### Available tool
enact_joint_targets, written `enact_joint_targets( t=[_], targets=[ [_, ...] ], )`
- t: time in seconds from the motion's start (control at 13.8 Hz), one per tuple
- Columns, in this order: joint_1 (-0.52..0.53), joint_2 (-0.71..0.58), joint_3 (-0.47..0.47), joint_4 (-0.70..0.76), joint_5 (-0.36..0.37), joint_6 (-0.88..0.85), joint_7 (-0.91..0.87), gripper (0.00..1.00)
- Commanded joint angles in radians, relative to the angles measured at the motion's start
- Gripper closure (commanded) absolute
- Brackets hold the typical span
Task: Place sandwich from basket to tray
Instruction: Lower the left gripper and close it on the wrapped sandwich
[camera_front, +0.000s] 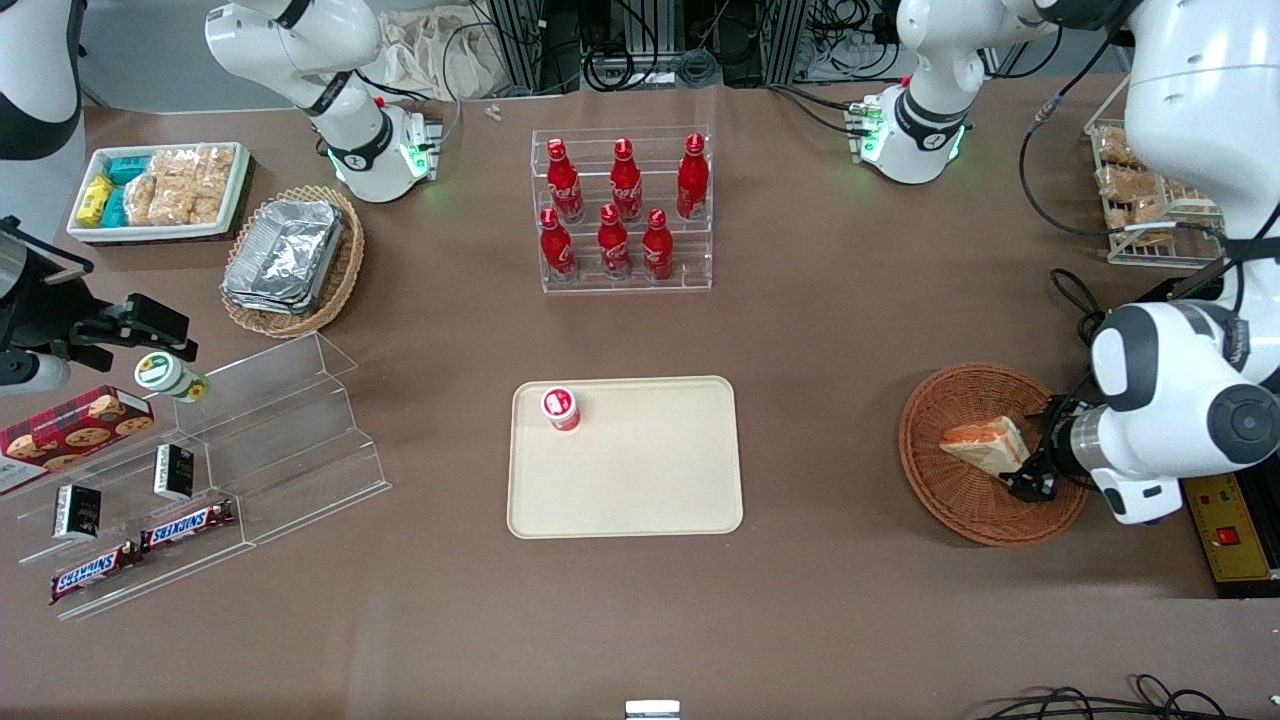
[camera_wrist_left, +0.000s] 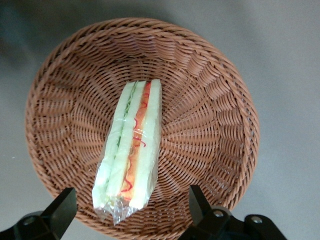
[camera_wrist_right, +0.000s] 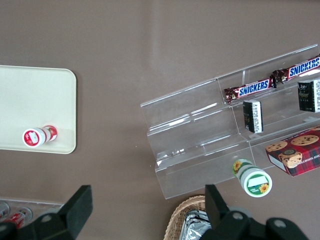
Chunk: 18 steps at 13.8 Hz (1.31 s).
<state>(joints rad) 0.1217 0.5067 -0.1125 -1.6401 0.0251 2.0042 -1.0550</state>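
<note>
The sandwich (camera_front: 985, 445) (camera_wrist_left: 132, 150), a clear-wrapped wedge of white bread with orange and green filling, lies in the round reddish-brown basket (camera_front: 920, 470) (camera_wrist_left: 215, 105) toward the working arm's end of the table. My left gripper (camera_front: 1030, 472) (camera_wrist_left: 130, 205) hovers over the basket, open. Its two black fingers (camera_wrist_left: 197, 200) stand wide apart on either side of the sandwich's narrow end without touching it. The cream tray (camera_front: 640, 480) (camera_wrist_right: 35, 95) lies flat at the table's middle.
A small red-capped bottle (camera_front: 561, 408) stands on the tray's corner. A clear rack of red bottles (camera_front: 622, 215) is farther from the camera than the tray. A wire basket of snacks (camera_front: 1140, 205) and a yellow-and-black box (camera_front: 1235, 530) flank the working arm.
</note>
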Motion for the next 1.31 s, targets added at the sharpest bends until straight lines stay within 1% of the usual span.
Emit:
enact_joint_targets(
  t=[0.0,0.15,0.36,0.44,0.51,0.58,0.65,0.73,0.87,1.02,1.09,1.24],
  targets=[
    [-0.005,0.016,0.001,-0.007,0.024,-0.001,-0.010,0.00],
    [-0.005,0.042,0.001,-0.009,0.024,0.008,-0.014,0.00],
    [-0.005,0.081,0.001,-0.041,0.024,0.085,-0.017,0.00],
    [-0.005,0.081,0.001,-0.047,0.024,0.096,-0.017,0.02],
    [-0.005,0.084,0.001,-0.047,0.024,0.094,-0.019,0.21],
    [-0.004,0.085,0.001,-0.046,0.024,0.094,-0.026,0.47],
    [-0.005,0.082,0.001,-0.046,0.024,0.087,-0.013,0.80],
    [-0.004,0.069,0.002,-0.038,0.030,0.064,0.019,1.00],
    [-0.004,0.035,0.001,0.031,0.033,-0.072,0.093,1.00],
    [-0.007,-0.025,-0.007,0.072,0.032,-0.172,0.099,1.00],
    [-0.005,-0.061,-0.025,0.086,0.030,-0.211,0.113,1.00],
    [-0.005,-0.123,-0.068,0.123,0.023,-0.289,0.199,1.00]
  ],
)
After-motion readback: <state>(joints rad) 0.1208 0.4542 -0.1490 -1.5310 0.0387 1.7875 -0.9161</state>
